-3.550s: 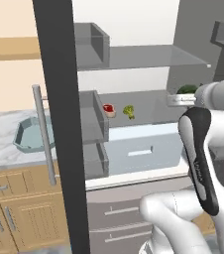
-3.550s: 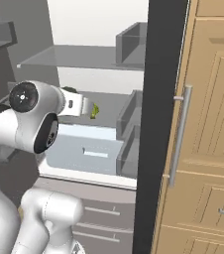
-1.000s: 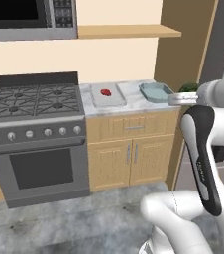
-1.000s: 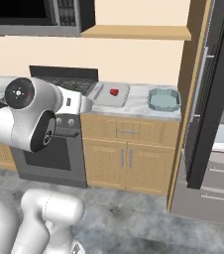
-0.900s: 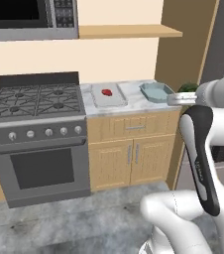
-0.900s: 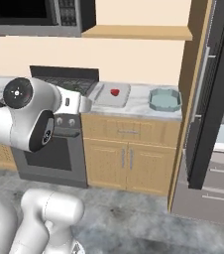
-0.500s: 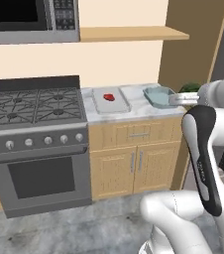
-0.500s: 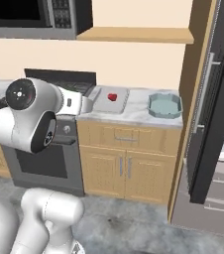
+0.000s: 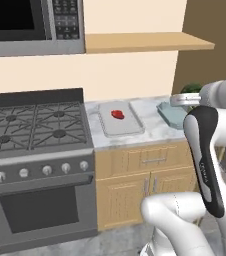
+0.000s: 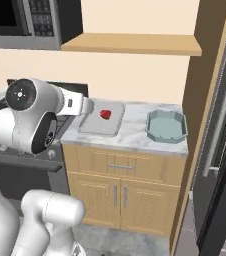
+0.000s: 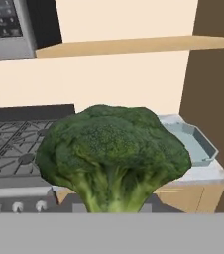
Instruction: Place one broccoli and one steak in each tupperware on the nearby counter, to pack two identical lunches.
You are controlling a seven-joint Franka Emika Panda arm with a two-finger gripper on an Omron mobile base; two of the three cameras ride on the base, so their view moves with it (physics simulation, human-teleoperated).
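Note:
A large green broccoli point(image 11: 113, 153) sits close in front of the hand view, hiding the fingertips. From the left base view its green top point(image 9: 190, 90) shows at my gripper point(image 9: 182, 99), which is shut on it, above the counter's right end. On the marbled counter point(image 9: 148, 113) lies the pale grey tupperware point(image 9: 121, 122) with a red steak point(image 9: 117, 114) in it. The pale teal tupperware point(image 10: 166, 126) stands empty to its right, partly behind my arm in the left base view. The hand view shows the teal one point(image 11: 194, 144) right of the broccoli.
A gas stove point(image 9: 32, 125) adjoins the counter on the left, with a microwave point(image 9: 32, 25) above it. A wooden shelf point(image 9: 147, 42) hangs over the counter. A tall wooden panel point(image 10: 205, 100) and a dark fridge door point(image 10: 225, 150) close off the right side.
The base has moved, so counter and stove appear closer and shifted in both base views. The gripper stays shut on the broccoli. The steak and the containers lie as before.

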